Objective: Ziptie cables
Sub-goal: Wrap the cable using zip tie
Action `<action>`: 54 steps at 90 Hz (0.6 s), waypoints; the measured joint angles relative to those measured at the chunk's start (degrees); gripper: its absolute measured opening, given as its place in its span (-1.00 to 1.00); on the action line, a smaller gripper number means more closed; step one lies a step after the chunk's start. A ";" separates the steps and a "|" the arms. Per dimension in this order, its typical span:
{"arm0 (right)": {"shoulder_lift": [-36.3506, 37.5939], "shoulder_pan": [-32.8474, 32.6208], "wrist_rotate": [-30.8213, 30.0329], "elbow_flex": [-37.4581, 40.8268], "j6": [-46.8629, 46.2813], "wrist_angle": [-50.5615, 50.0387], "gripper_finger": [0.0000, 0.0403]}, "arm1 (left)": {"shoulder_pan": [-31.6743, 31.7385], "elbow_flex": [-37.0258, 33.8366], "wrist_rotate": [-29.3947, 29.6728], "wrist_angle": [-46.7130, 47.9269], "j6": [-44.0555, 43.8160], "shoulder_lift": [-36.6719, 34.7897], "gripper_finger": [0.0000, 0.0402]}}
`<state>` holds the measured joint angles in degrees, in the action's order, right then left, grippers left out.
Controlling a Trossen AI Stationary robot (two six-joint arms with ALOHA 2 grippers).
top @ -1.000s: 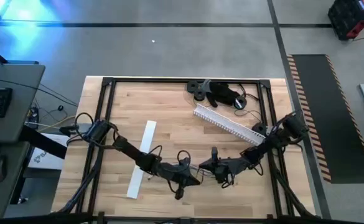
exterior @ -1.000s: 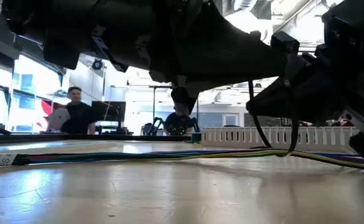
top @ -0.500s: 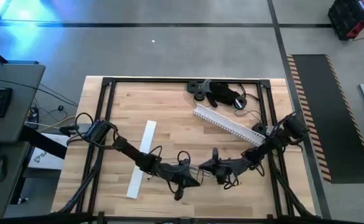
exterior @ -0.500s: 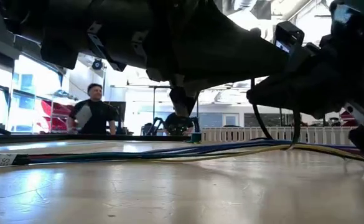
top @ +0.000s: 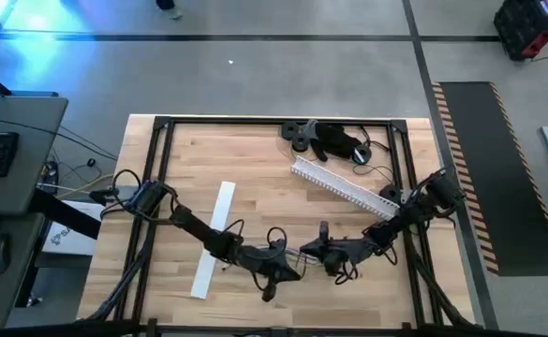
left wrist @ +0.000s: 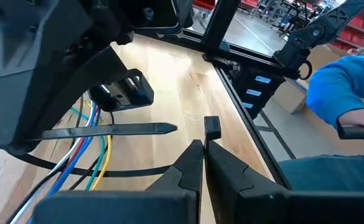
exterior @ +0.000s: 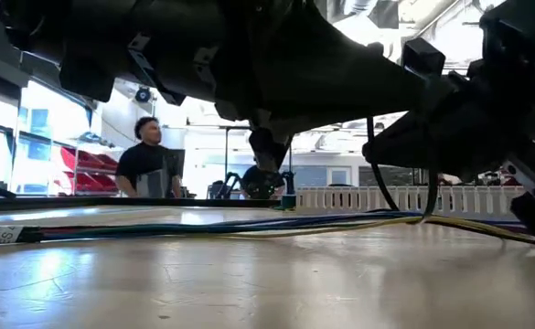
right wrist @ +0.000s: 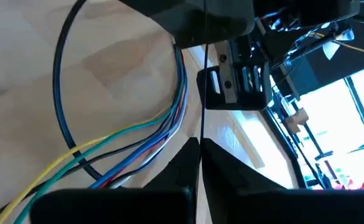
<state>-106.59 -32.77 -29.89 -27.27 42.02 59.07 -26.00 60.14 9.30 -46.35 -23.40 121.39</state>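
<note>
left gripper (top: 290, 272) pinched on black zip tie (left wrist: 107, 129) | right gripper (top: 313, 251) closed on its strap | cables (right wrist: 126, 140) between | white toothed rail (top: 344, 185) behind | white strip (top: 214, 240) beside left arm

yellow, blue, red cables (right wrist: 107, 155), black ziptie (left wrist: 107, 130)

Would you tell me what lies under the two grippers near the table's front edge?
Coloured cables run along the wooden table beneath the left gripper and right gripper. The arms hide their middle stretch.
</note>
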 joint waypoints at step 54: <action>0.00 -0.69 1.32 -0.50 5.78 2.74 -1.00 | 0.02 0.00 0.13 -0.04 -1.32 0.01 -1.00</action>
<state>-106.59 -33.46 -28.56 -27.76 47.80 61.81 -25.98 60.14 9.43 -46.39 -24.72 121.40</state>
